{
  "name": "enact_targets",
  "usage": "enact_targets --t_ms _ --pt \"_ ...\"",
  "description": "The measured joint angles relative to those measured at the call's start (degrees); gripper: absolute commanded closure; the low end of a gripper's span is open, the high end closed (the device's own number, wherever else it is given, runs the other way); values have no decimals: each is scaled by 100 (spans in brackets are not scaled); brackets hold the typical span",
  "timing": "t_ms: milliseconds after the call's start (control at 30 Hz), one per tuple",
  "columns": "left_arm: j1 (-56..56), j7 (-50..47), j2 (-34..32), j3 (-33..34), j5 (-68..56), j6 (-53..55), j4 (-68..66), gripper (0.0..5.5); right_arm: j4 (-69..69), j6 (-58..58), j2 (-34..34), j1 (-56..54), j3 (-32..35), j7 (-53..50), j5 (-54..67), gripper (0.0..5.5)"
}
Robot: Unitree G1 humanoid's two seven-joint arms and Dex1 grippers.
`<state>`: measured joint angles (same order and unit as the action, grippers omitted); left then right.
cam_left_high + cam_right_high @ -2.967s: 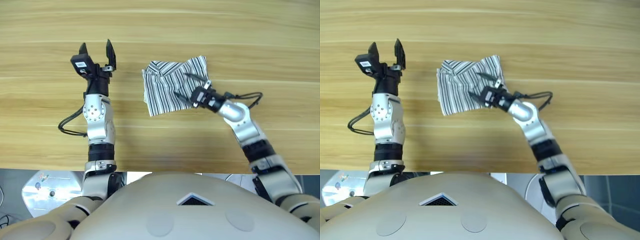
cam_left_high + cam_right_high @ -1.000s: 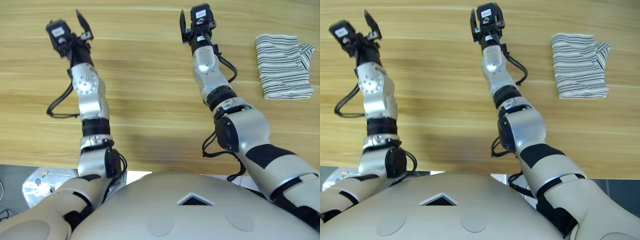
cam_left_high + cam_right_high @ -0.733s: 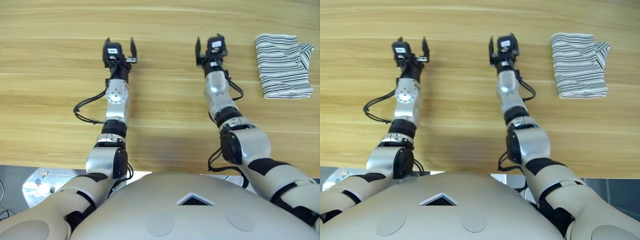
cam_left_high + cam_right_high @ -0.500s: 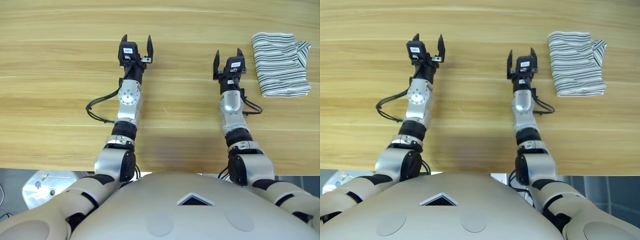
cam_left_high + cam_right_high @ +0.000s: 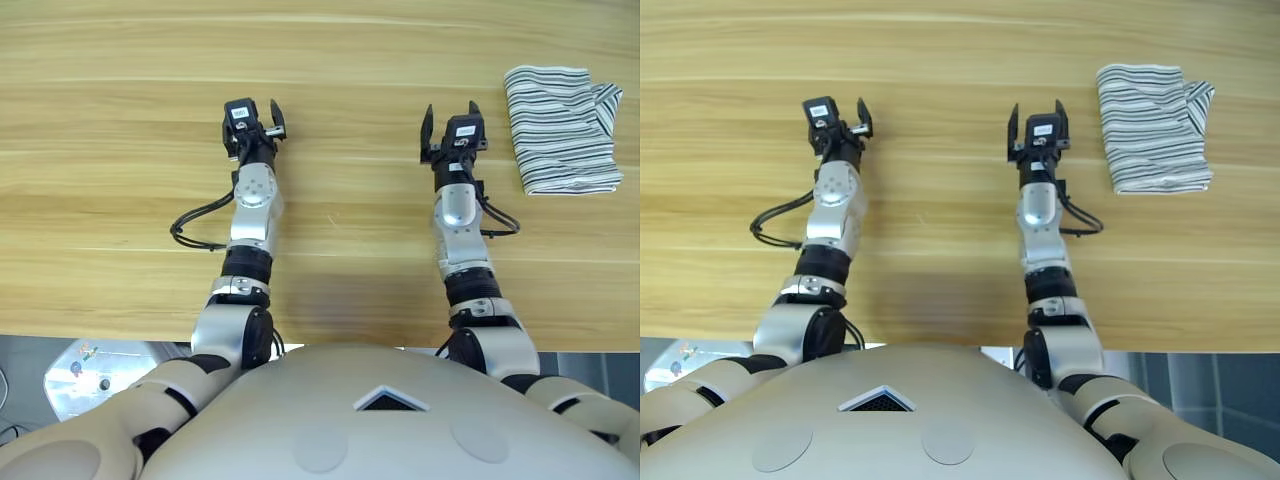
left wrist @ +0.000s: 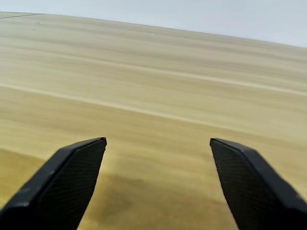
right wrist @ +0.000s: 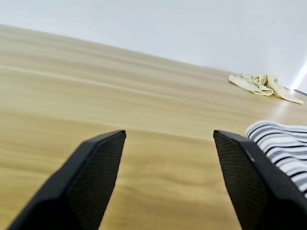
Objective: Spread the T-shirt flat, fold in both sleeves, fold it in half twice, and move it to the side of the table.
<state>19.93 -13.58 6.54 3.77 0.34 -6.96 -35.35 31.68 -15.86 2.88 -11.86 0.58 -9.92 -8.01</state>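
On the right side of the wooden table [image 5: 330,60], the T-shirt [image 5: 562,128] lies folded into a compact, roughly rectangular bundle. The fabric is white with thin dark stripes. The stripes run across the short dimension of the bundle. The left edge is rounded by the fold, and the near edge is straighter. One layer projects as a small flap at the far right corner. The bundle rests flat on the wood, and neither gripper touches it.

Right gripper [image 5: 450,110]: positioned above the tabletop, to the left of the T-shirt and apart from it, with the arm extended straight forward. Both fingers [image 7: 96,177] are spread wide. Bare wood shows in the gap between them. In the right wrist view, a striped edge of the T-shirt [image 7: 283,143] appears beside one finger, with clear separation. A crumpled pale yellow cloth [image 7: 263,84] lies farther back on the table, near the wall.

Left gripper [image 5: 255,110]: positioned over the left half of the table, well apart from the T-shirt, at about the same forward reach as the right gripper. Its fingers [image 6: 67,182] are likewise spread wide, with bare wood grain between them. Neither gripper holds an object. Contact between the fingertips and the table surface cannot be determined.
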Motion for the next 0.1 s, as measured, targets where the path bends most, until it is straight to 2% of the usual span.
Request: enact_targets --t_ms 100 --pt "58 -169 44 -45 4 -9 -30 148 -23 217 -39 -1 -10 -104 -39 212"
